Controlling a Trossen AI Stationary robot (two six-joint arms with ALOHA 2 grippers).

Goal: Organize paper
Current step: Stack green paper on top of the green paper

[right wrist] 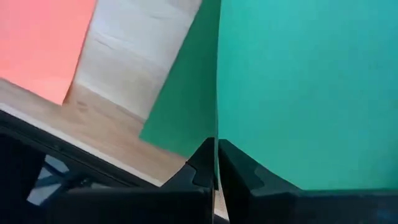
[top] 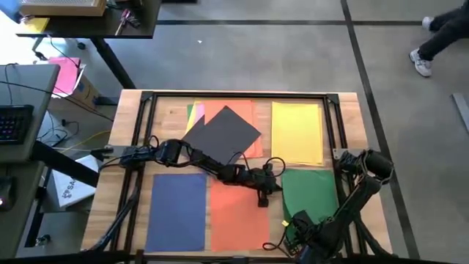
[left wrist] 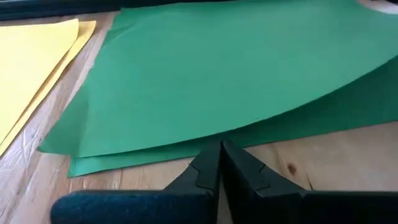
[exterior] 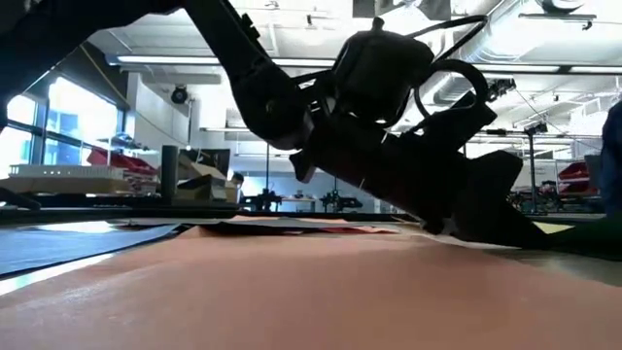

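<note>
Right now | right gripper (right wrist: pixel 216 171) pinches green sheet's (top: pixel 311 192) edge, left gripper (left wrist: pixel 219 163) clenched empty beside it | lift slowly, avoid creasing.

Only partial dark lettering, apparently "SA", shows on a white box (top: pixel 71 189) on the floor beside the desk.

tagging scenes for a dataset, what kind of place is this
Probably a robotics lab or workshop: a wooden table with coloured paper stands on a grey concrete floor, a keyboard sits on a neighbouring desk, and the low view shows exposed ceiling lights.
</note>
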